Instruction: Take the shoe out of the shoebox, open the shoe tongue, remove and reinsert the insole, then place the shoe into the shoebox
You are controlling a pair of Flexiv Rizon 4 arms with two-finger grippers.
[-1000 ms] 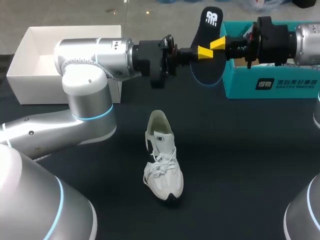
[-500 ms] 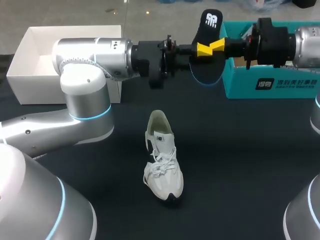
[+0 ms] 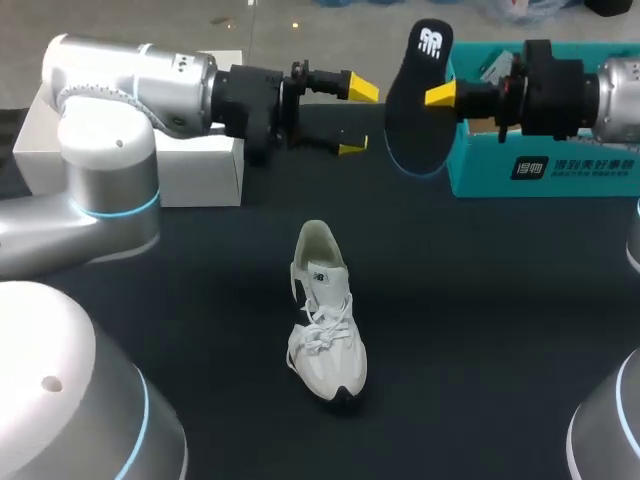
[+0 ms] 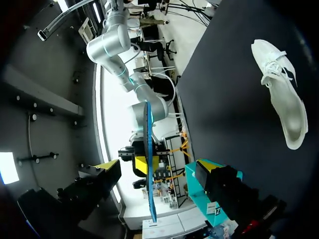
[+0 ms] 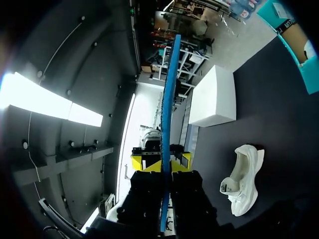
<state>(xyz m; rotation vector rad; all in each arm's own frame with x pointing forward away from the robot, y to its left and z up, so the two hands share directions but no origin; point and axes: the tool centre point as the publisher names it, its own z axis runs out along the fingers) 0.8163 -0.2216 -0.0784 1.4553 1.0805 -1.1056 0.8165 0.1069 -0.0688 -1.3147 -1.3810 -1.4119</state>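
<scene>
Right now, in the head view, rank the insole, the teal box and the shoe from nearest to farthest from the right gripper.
From the right gripper:
1. insole, clamped between its fingers, above the table.
2. teal box, just behind and under it, at the table's far right.
3. shoe, down on the table's middle, nearer the front.

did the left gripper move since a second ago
Yes. The left gripper has drawn back from the insole toward the white box, its fingers now open; the right gripper alone holds the insole.
</scene>
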